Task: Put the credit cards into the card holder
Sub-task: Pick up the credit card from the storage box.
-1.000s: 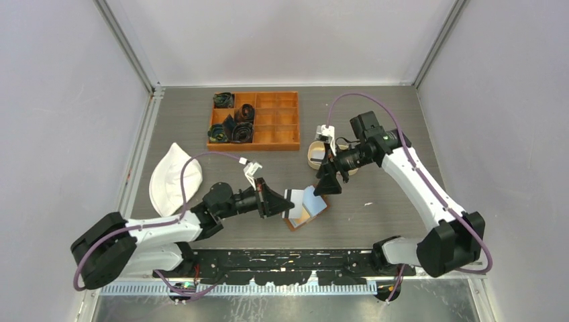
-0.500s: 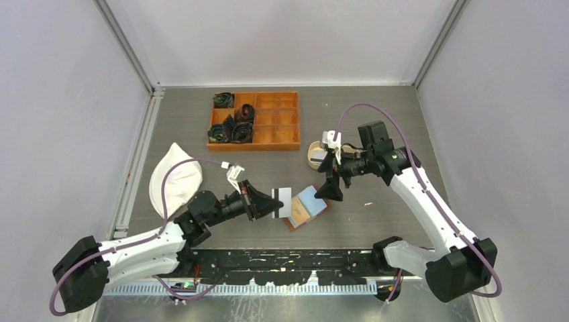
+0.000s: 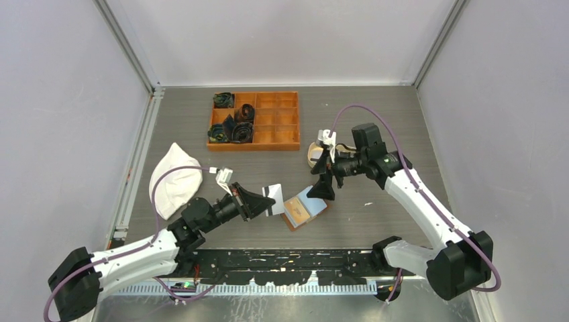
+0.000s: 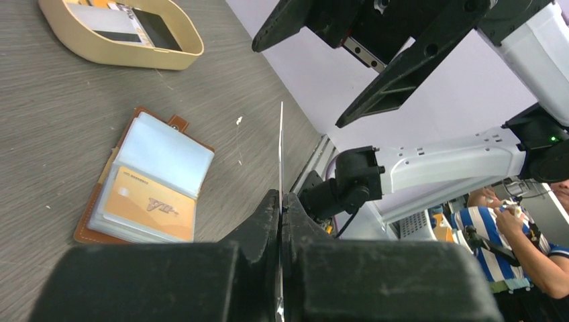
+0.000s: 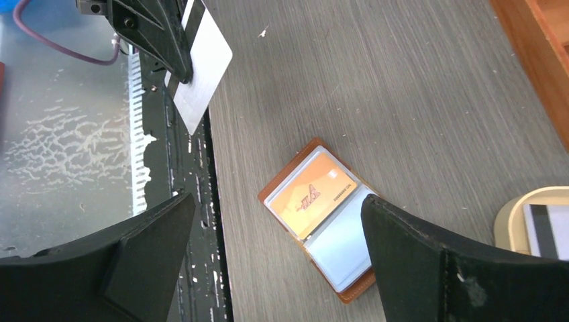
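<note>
left gripper pinches white striped credit card by short end, aloft just beside open card holder, on left-arm side. right gripper spread wide, empty, above holder. card likely light, stiff, slick: pinch flat faces near end, leave leading edge free.

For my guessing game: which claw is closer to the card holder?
Right. The right claw hovers just over the card holder; left claw is off beside it, pinching a white card.
</note>
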`<state>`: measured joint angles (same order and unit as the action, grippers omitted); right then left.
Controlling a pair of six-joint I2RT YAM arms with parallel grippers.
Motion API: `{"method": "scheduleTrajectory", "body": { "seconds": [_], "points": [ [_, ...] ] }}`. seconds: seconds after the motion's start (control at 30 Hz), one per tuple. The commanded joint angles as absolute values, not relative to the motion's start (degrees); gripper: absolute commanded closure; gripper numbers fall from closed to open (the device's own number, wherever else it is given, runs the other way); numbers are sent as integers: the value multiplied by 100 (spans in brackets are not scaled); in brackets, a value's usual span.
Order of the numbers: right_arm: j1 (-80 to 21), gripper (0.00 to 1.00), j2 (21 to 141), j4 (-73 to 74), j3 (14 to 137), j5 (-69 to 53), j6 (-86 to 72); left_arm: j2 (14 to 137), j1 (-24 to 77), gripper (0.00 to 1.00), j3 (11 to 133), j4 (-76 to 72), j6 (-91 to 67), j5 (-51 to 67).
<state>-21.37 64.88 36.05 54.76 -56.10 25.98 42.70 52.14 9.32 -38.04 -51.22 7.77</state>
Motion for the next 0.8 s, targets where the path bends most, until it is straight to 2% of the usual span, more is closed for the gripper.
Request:
{"method": "scheduleTrajectory", "body": {
  "seconds": [0.0, 0.3, 0.4, 0.6, 0.77],
  "points": [
    [-2223, 1, 6456, 2638, 5256, -5612, 1615, 4068, 5259, 100, 849, -3900, -5197, 363],
    [-2285, 3, 6911, 1097, 4868, -6242, -458, 3811, 5326, 100, 714, -4103, -5144, 116],
    [-2408, 6, 6928, 596, 4710, -6199, -1015, 3771, 5319, 100, 800, -4134, -5124, 179],
    [-2976, 19, 7238, -167, 4536, -6116, -1673, 4045, 5347, 100, 961, -4656, -5219, 340],
    [-3400, 24, 7349, -541, 4516, -6203, -1930, 4522, 5368, 100, 1109, -5124, -5241, 433]
  ]
}}
